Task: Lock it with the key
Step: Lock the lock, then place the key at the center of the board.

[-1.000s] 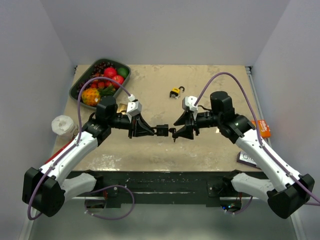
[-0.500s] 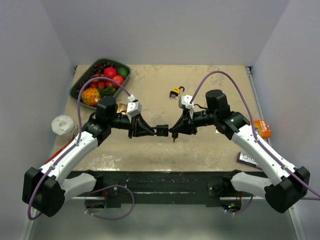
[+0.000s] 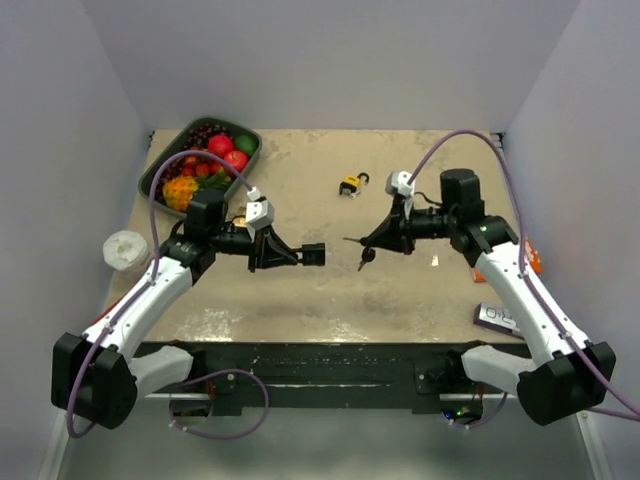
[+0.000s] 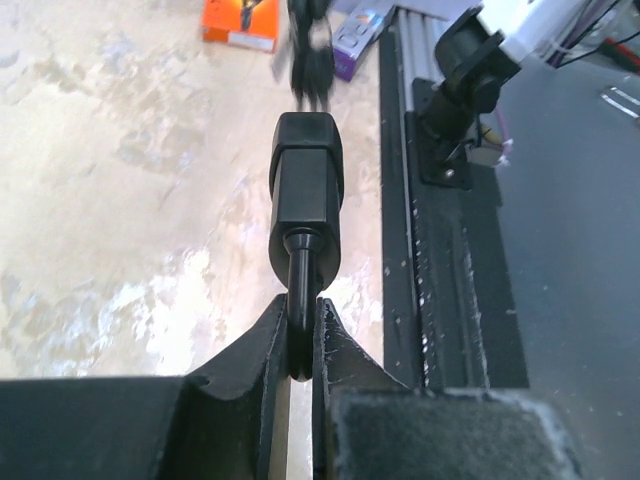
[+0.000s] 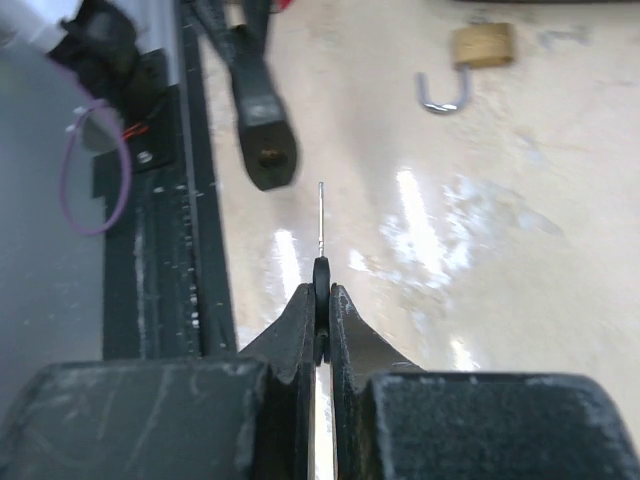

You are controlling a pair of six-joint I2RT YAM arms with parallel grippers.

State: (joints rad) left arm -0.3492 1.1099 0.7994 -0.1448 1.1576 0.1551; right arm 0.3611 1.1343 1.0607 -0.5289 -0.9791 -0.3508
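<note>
Though well apart, left claw [image 3: 297, 257] tight on black padlock [image 3: 313, 254], right claw [image 3: 369, 241] on key [image 5: 321, 272]; brass padlock [image 3: 350, 184] beyond.

Black padlock [image 3: 313, 254], key [image 3: 355, 242], held apart

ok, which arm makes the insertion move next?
Neither; the right arm has just drawn the key out. The right gripper is shut on the key, blade aimed near the keyhole; the left gripper only holds the black padlock by its shackle.

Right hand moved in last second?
Yes. Against the yellow padlock, the right hand, key in grip, has shifted rightward and up-table, away from the black lock in the left hand.
</note>
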